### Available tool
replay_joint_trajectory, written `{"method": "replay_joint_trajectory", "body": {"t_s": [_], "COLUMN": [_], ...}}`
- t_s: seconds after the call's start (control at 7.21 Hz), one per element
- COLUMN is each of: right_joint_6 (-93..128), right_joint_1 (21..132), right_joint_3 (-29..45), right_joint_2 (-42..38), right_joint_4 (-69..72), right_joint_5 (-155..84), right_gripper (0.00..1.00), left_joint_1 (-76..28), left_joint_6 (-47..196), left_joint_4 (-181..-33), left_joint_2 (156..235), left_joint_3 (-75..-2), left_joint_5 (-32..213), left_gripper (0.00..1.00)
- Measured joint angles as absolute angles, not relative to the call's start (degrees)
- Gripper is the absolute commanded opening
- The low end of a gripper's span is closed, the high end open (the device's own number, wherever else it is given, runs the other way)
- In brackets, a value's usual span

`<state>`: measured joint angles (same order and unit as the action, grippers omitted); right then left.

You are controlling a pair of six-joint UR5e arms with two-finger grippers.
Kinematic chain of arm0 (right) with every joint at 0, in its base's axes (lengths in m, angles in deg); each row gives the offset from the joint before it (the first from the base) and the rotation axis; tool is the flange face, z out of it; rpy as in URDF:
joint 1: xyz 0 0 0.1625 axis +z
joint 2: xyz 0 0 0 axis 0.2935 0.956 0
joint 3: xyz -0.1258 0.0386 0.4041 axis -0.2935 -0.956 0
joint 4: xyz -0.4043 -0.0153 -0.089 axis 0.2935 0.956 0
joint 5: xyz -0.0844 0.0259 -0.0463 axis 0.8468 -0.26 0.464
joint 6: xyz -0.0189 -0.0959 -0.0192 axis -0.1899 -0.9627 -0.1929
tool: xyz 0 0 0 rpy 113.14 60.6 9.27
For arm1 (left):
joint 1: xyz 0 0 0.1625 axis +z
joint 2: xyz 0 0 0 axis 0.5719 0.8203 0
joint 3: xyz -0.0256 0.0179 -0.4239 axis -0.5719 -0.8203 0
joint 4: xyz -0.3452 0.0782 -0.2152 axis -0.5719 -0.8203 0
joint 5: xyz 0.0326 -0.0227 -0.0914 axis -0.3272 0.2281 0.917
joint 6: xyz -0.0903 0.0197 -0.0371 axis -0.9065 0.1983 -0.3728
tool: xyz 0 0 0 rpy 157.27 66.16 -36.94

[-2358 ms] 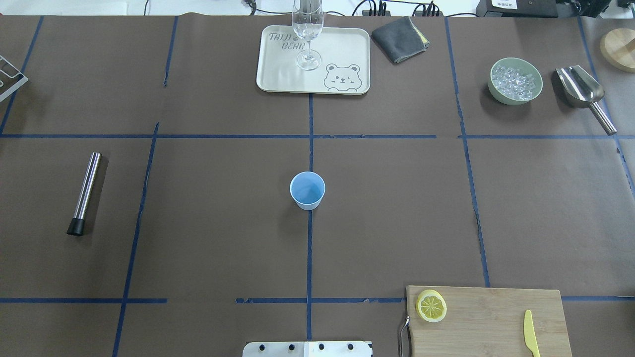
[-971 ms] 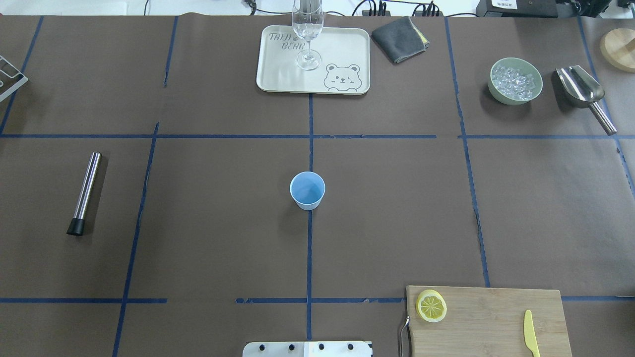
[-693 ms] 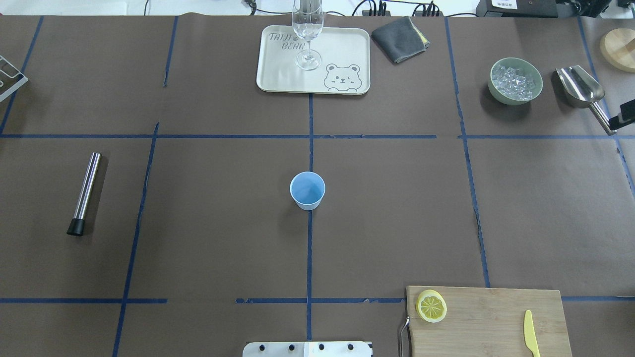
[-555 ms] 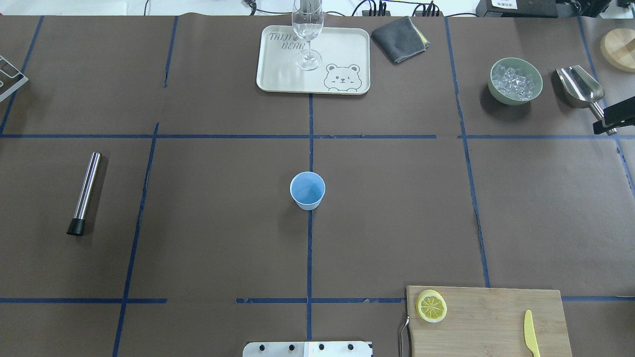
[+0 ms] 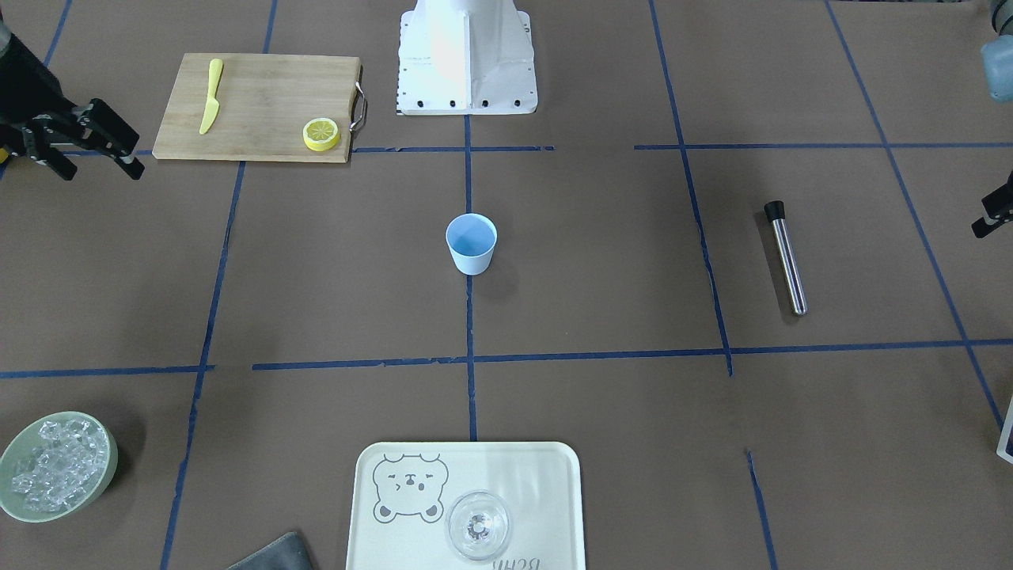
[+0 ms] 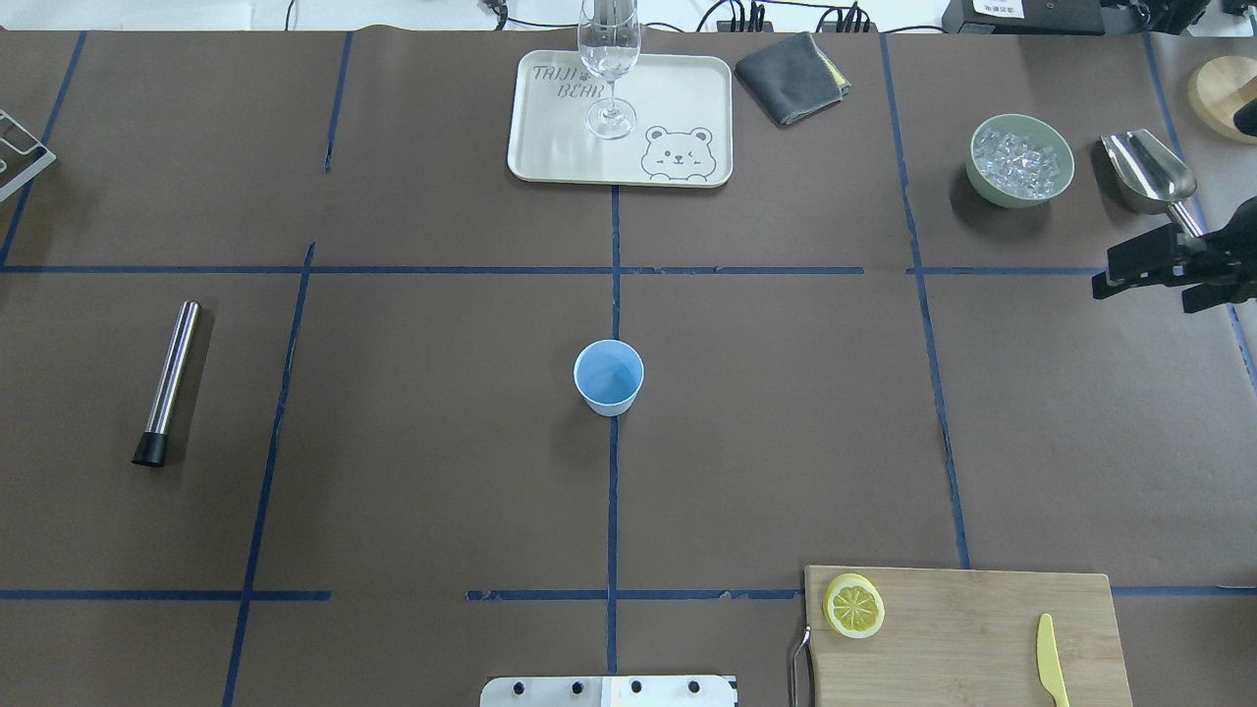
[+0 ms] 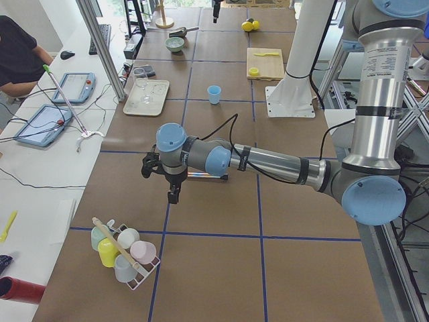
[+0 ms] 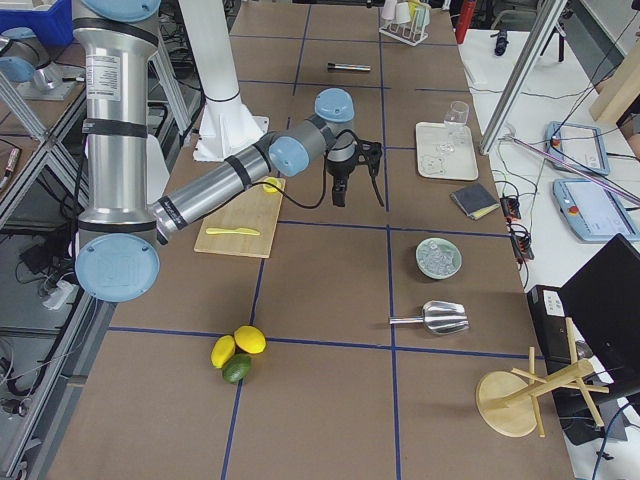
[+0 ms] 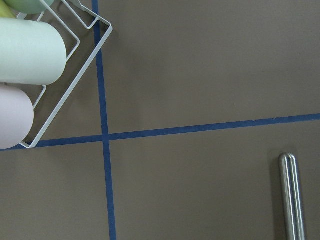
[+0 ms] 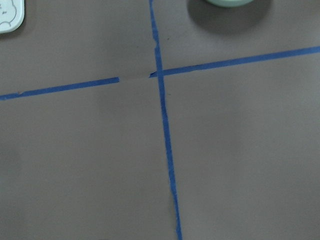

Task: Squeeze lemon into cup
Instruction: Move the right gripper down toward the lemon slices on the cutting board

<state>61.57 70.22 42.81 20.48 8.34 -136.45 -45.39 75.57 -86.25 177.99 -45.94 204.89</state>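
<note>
The light blue cup (image 6: 609, 377) stands upright at the table's middle and also shows in the front view (image 5: 471, 243). One lemon slice (image 6: 853, 606) lies flat on the far left corner of the wooden cutting board (image 6: 982, 628); it also shows in the front view (image 5: 321, 134). My right gripper (image 6: 1105, 275) is open and empty, above the table at the right edge, far from both the slice and the cup. In the front view only one dark finger of my left gripper (image 5: 993, 215) shows at the edge, but the gripper is open.
A yellow knife (image 6: 1051, 663) lies on the board. A tray (image 6: 560, 147) with a clear glass (image 6: 609, 69) stands at the back. A green bowl of ice (image 6: 1019, 160), a metal scoop (image 6: 1149, 177), a grey cloth (image 6: 792, 77) and a steel muddler (image 6: 169, 383) lie around.
My right gripper has come into the overhead view from the right edge and moved left and nearer. The cup and the lemon slice have not moved.
</note>
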Motion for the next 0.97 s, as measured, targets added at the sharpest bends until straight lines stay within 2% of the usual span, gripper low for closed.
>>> {"method": "replay_joint_trajectory", "body": {"t_s": [0.42,0.69,0.97], "right_joint_6": [78.9,85.3,89.2], "right_joint_1": [50.3,40.6,33.2], "right_joint_3": [48.1,48.2,45.3], "right_joint_2": [19.6,17.9,15.6], "right_joint_4": [8.1,8.0,8.0], "right_joint_5": [-121.3,-112.9,-106.4], "right_gripper": [1.0,1.0,1.0], "left_joint_1": [-42.3,-38.4,-36.7], "left_joint_6": [71.0,65.1,62.8], "left_joint_4": [-86.3,-86.4,-86.5], "left_joint_2": [180.5,183.4,184.5], "left_joint_3": [-45.7,-46.0,-46.0], "left_joint_5": [204.7,204.8,204.9], "left_gripper": [1.0,1.0,1.0]}}
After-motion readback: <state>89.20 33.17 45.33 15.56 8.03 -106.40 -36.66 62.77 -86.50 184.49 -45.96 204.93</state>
